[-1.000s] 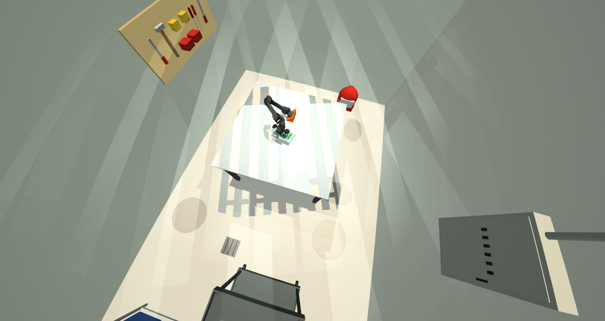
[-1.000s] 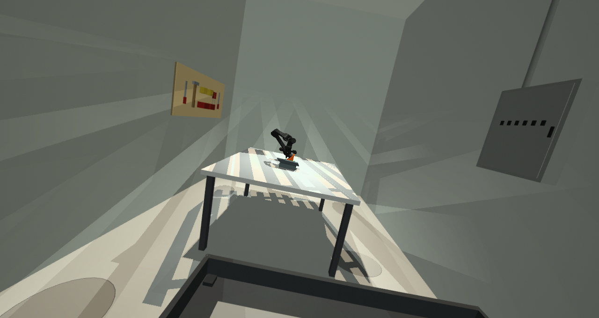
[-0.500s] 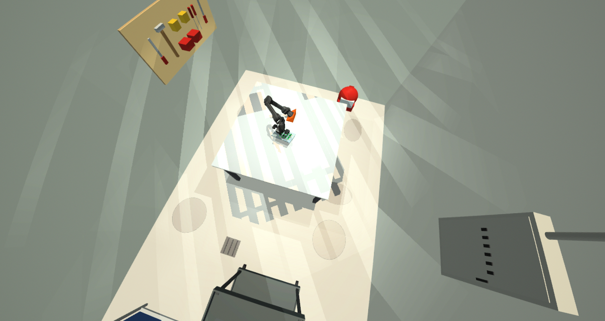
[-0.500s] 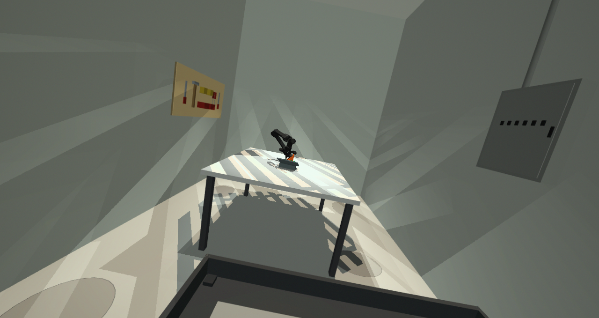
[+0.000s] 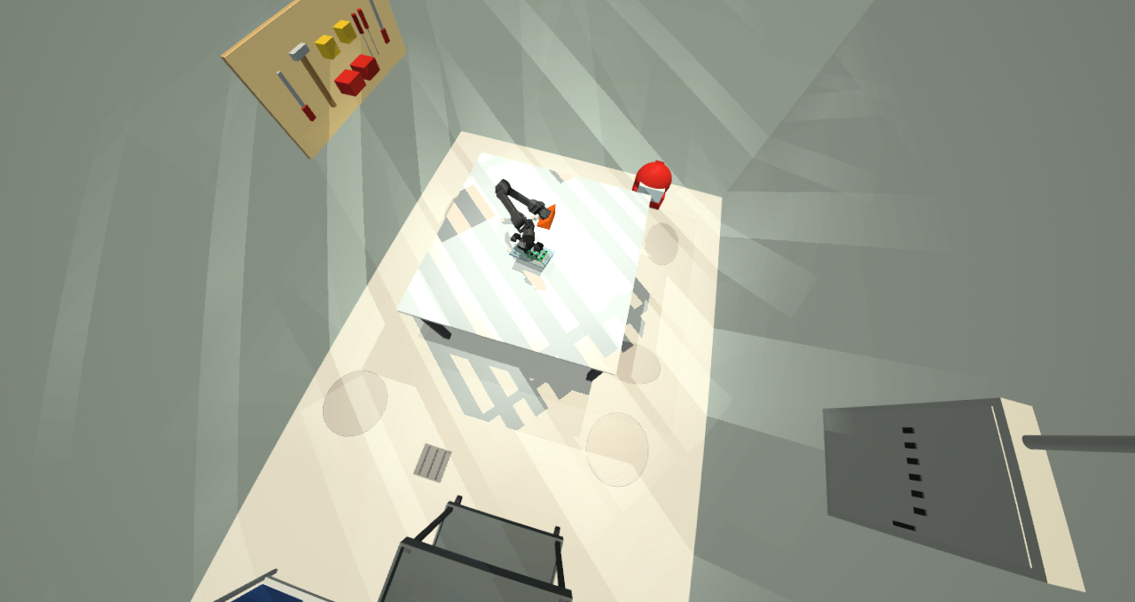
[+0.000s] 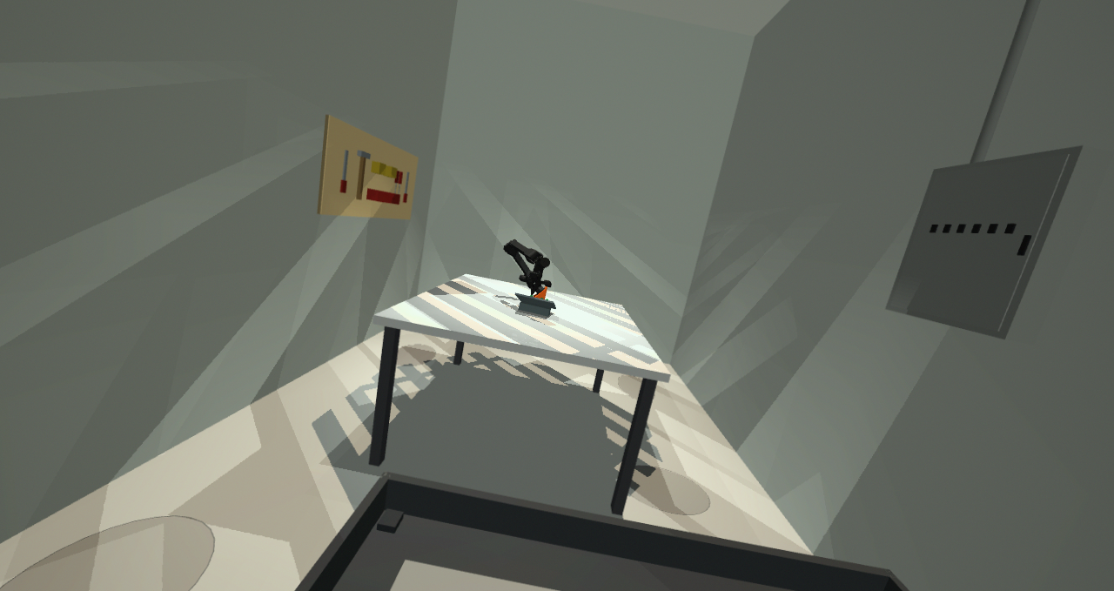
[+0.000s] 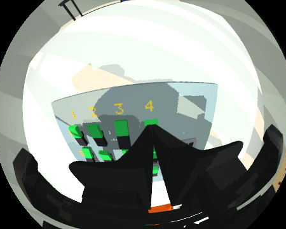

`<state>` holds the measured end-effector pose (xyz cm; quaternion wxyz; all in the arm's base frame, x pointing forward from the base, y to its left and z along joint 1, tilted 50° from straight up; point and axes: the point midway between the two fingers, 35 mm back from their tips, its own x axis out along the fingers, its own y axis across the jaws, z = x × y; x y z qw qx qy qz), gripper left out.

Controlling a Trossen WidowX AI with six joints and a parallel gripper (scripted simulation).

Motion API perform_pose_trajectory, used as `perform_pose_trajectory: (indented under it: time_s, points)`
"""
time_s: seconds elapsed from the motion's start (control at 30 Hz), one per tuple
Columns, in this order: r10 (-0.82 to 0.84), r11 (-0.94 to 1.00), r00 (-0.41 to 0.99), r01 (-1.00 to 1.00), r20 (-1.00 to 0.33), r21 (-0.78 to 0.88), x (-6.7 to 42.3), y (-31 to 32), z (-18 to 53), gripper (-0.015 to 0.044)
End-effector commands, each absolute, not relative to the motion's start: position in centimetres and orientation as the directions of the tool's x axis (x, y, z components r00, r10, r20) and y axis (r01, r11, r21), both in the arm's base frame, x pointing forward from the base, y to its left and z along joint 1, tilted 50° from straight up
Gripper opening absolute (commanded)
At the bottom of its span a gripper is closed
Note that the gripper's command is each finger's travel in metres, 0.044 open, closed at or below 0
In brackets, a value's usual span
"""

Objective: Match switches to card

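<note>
The arm (image 5: 514,201) folds forward and down from its elbow, wrist pitched low, the gripper (image 7: 150,131) pointing downward with its jaws shut on nothing.

Glossy pale table top (image 5: 476,313), matt black gripper (image 7: 153,131), wooden-looking tool board (image 5: 262,66), glossy green switches (image 7: 95,131)

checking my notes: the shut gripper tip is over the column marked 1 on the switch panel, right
Not quite. The gripper is shut, but its tip sits over the column marked 4 on the switch panel, not column 1. The wrist view shows this.
</note>
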<state>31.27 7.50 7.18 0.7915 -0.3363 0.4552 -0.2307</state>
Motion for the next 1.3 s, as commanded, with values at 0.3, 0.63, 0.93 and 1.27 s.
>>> perform_pose_trajectory:
  time_s: [0.3,0.63,0.93,1.27]
  points:
    - [-0.675,0.662,0.478,0.054,-0.563,-0.747,31.24,7.30,7.01,0.0000]
    - [-0.675,0.662,0.478,0.054,-0.563,-0.747,31.31,7.22,6.93,0.0000]
    - [-0.675,0.662,0.478,0.054,-0.563,-0.747,31.37,7.13,6.87,0.0000]
    - [-0.675,0.662,0.478,0.055,-0.563,-0.747,31.43,7.04,6.80,0.0000]
